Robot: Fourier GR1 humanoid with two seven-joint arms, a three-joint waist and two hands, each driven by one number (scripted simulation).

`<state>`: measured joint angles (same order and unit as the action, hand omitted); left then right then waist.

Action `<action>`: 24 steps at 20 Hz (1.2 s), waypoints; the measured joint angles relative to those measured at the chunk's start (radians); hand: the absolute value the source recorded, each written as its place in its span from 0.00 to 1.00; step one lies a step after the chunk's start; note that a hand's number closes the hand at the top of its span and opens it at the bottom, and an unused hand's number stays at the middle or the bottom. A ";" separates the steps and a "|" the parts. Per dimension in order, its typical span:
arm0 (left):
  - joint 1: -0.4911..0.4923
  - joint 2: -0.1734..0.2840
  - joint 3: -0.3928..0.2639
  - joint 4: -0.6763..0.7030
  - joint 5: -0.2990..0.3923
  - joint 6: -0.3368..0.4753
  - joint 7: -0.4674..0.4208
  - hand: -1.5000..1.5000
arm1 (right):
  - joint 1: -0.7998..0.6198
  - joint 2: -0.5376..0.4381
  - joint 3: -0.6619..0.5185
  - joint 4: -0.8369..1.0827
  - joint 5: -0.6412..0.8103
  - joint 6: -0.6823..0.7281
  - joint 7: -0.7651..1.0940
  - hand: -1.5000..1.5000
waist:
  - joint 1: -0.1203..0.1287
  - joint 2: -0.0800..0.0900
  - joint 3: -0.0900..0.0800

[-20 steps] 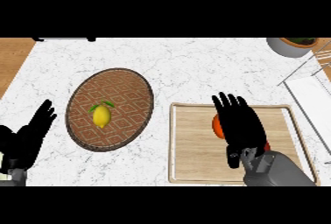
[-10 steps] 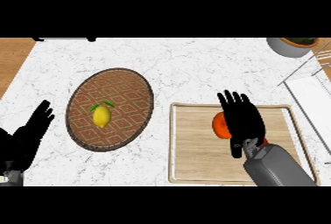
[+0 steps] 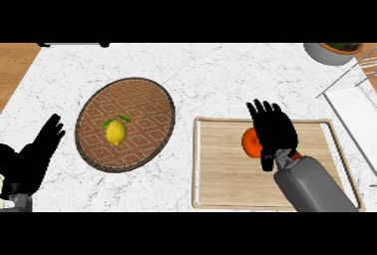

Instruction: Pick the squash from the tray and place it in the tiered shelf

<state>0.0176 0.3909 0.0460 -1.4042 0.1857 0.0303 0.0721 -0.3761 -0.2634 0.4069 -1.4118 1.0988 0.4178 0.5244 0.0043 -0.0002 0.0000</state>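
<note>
An orange squash (image 3: 251, 142) lies on the wooden tray (image 3: 221, 174) at the right of the counter. My right hand (image 3: 273, 130) hovers over the squash's right side with its fingers straight, hiding most of it; its fingers are not curled round the squash. My left hand (image 3: 33, 159) rests open at the lower left edge, fingers up. The tiered shelf (image 3: 357, 107) shows as white wire and a white panel at the far right edge, only partly in view.
A round woven plate (image 3: 140, 99) holds a yellow lemon (image 3: 115, 132) left of the tray. A grey pot (image 3: 333, 52) with a plant stands at the back right. Wooden flooring shows beyond the counter's left edge.
My right hand has shifted a little right and forward over the tray, uncovering more of the squash's left side. My left hand has barely moved.
</note>
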 measured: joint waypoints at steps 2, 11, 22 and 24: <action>0.009 -0.007 0.010 -0.014 -0.007 -0.009 0.006 0.50 | 0.004 0.005 -0.018 0.040 0.015 -0.023 -0.033 1.00 | 0.000 0.000 0.000; -0.021 -0.011 0.066 0.019 -0.025 -0.056 0.008 0.50 | 0.011 0.035 -0.045 0.085 0.063 -0.050 -0.120 1.00 | -0.001 -0.008 -0.007; 0.010 -0.035 0.095 -0.010 -0.047 -0.082 0.011 0.50 | 0.034 0.050 -0.099 0.008 0.147 -0.130 -0.108 1.00 | -0.006 -0.003 -0.002; 0.017 -0.033 0.098 -0.011 -0.046 -0.084 0.007 0.50 | 0.028 0.069 -0.194 0.024 0.143 -0.162 -0.004 1.00 | -0.010 -0.002 -0.001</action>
<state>0.0350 0.3575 0.1444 -1.4149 0.1399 -0.0536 0.0791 -0.3484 -0.1945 0.2131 -1.3882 1.2418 0.2563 0.5200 -0.0061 -0.0019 -0.0008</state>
